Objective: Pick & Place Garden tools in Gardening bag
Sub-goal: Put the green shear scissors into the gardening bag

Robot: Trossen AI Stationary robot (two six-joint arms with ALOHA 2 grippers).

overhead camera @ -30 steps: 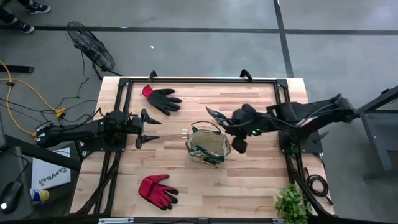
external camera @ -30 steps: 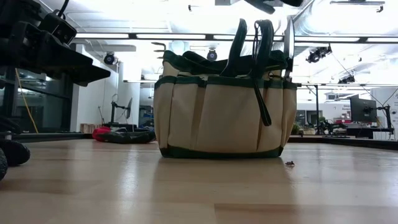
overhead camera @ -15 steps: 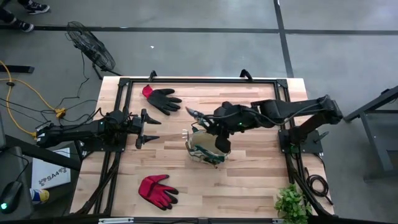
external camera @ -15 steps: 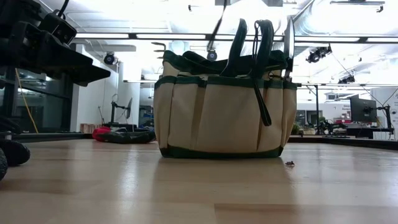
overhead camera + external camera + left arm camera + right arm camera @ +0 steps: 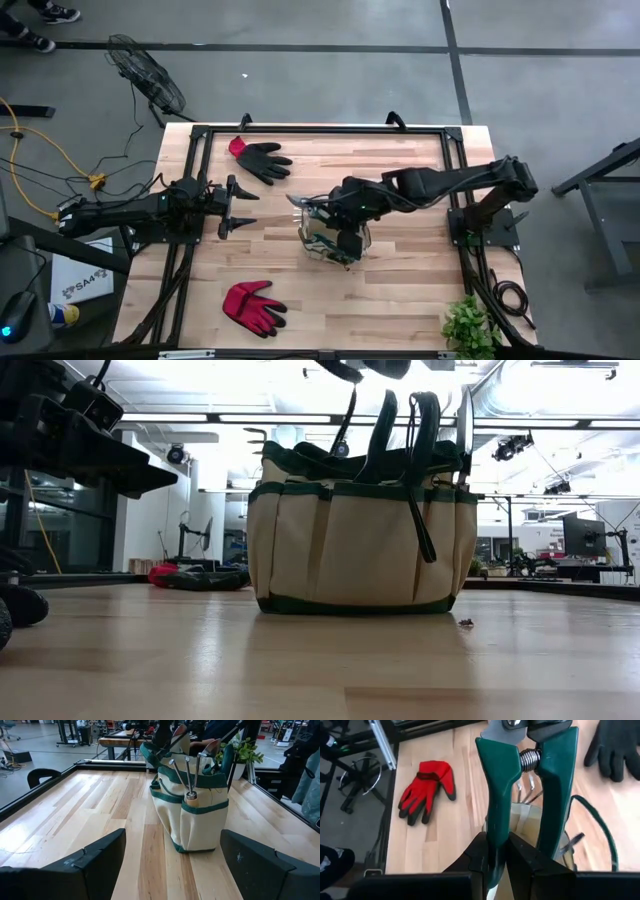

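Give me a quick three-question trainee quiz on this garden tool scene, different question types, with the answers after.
1. True or false: the right gripper holds green-handled pruners above the gardening bag.
2. How many gloves lie on the table?
3. The left gripper is: A) inside the bag, B) open beside the bag, C) on the red glove.

Key: 1 true; 2 two, the red glove and the black-and-red glove; 3 B.

Light is bright and even, coming from ceiling strip lamps that blow out white in the low view. The bench (image 5: 320, 660) shows a soft sheen and a faint shadow under the bag (image 5: 355, 535). In the wrist views, the near fingers (image 5: 75, 865) look dark.
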